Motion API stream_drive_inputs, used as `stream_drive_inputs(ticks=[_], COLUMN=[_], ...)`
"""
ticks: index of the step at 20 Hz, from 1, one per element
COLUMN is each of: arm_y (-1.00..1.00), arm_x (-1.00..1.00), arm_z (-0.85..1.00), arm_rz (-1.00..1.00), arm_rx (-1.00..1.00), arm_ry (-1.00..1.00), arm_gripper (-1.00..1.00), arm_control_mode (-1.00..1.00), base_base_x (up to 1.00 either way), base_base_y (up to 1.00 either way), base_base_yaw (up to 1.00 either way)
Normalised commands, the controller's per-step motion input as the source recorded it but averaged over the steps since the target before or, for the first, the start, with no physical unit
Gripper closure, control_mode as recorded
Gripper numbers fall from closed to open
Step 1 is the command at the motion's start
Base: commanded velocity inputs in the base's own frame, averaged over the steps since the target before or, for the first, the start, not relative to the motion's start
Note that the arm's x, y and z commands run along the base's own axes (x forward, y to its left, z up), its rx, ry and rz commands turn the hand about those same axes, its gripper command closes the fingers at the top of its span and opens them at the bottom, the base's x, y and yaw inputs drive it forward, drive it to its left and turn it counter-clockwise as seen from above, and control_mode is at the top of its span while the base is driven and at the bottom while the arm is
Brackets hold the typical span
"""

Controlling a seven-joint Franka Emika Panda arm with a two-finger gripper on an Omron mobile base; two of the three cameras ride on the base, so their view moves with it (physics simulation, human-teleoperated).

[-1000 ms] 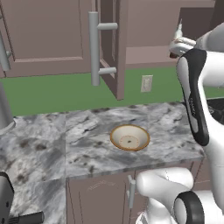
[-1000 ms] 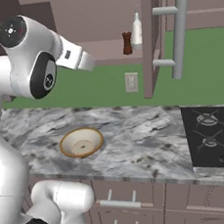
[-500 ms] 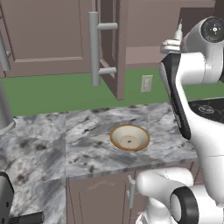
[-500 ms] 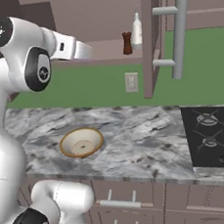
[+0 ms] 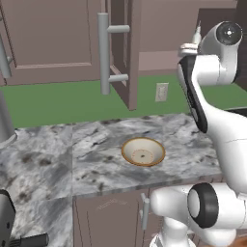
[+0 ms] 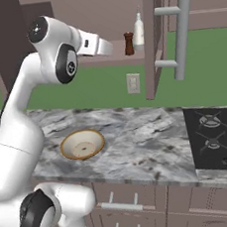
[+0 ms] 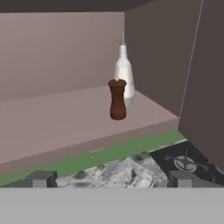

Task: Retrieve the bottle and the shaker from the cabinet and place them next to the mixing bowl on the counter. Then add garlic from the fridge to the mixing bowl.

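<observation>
On the open cabinet's shelf (image 7: 65,118) stand a brown wooden shaker (image 7: 117,99) (image 6: 129,43) and, just behind it, a white bottle (image 7: 124,74) (image 6: 138,32). My gripper (image 7: 111,180) (image 6: 107,47) hangs in the air short of the shelf's front edge, level with it and facing both. It is open and holds nothing. The tan mixing bowl (image 5: 143,151) (image 6: 82,144) sits empty on the marble counter (image 6: 137,132), below the arm. The bottle's tip (image 5: 197,33) peeks over the arm in the left base view. The garlic and the fridge are out of view.
The cabinet door (image 6: 151,36) stands open to the right of the shelf, with a long grey handle (image 6: 181,33). A black stove top (image 6: 218,138) lies at the counter's right end. A wall outlet (image 6: 132,83) sits under the shelf.
The arm has risen and carried the hand up and to the right, closer to the cabinet shelf. The jaws have stayed open. The bowl, shaker and bottle have not moved.
</observation>
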Motion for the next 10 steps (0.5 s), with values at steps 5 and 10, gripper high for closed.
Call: stream_drive_inputs(ticks=[5, 10], arm_y=[-0.23, -0.17], arm_x=[0.51, 0.24], arm_z=[-0.01, 0.0], arm_rz=[0.0, 0.0], arm_rx=[0.0, 0.0], arm_ry=[0.13, 0.05], arm_gripper=[-1.0, -1.0], arm_control_mode=[-1.0, -1.0], base_base_x=[0.0, 0.0], base_base_y=[0.0, 0.0], base_base_yaw=[0.0, 0.0])
